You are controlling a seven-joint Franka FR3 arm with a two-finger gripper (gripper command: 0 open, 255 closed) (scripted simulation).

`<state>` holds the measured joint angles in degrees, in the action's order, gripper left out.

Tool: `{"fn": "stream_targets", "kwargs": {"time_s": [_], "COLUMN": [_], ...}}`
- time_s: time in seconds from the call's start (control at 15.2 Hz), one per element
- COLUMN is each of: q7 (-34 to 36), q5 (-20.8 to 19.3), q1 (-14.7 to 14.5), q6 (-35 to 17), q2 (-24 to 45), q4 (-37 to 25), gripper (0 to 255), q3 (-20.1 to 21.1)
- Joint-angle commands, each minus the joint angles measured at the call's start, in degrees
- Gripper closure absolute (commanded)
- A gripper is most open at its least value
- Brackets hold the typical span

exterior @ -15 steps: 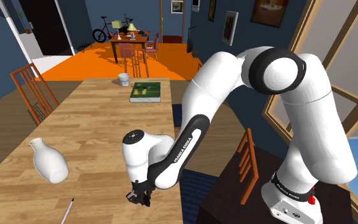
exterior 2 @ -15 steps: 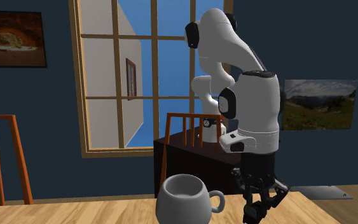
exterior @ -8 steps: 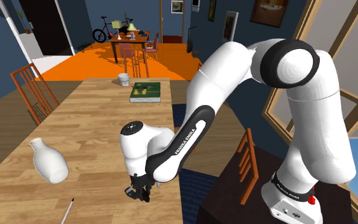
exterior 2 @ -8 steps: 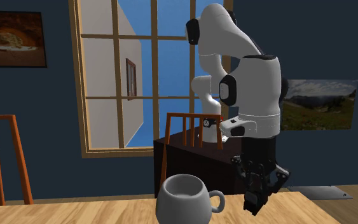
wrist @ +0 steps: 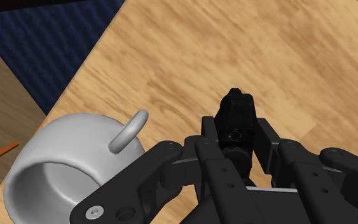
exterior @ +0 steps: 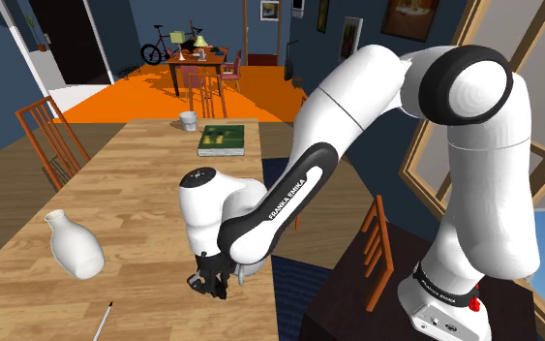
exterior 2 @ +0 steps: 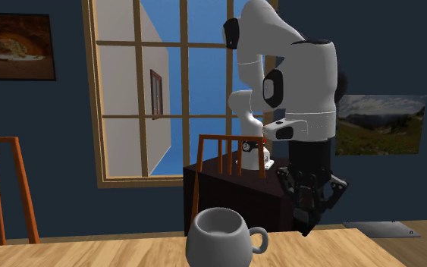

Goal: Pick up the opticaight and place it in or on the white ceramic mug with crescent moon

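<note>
Gripper (wrist: 236, 135) is clamping the black opticaight (wrist: 235, 107) btwn its fingers. Vs a sec ago it's rising: the second exterior view is showing it hanging clear of the table (exterior: 154, 184), so the pick looks done & the carry is starting. Grey-white mug (wrist: 69, 159) is sitting just beside the hand, mouth up, handle twd the gripper; no moon showing. Nothing's blocking the short hop over. White vase (exterior: 72, 244), pen (exterior: 103, 321) & green book (exterior: 221, 141) are lying well apart.

White arm (exterior: 357, 107) arches high and bends down; its black hand (exterior: 212, 283) points downward, 2 fingers (wrist: 269, 137) closed around a small black object (wrist: 236, 109).
</note>
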<state>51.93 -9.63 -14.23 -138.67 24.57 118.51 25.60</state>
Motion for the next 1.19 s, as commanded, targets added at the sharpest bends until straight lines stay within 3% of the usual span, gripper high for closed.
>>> {"fn": "stream_targets", "kwargs": {"time_s": [0.0, 0.53, 1.12], "q7": [-0.36, -1.73, -15.16], "q5": [0.65, 3.09, 5.92], "q1": [0.32, 1.43, 10.79], "q6": [1.17, 5.58, 4.94], "q2": [-1.08, -5.15, -9.37], "q4": [-0.15, -0.83, 3.96], "gripper": [255, 255, 255], "q3": [0.44, 1.85, -0.89]}}
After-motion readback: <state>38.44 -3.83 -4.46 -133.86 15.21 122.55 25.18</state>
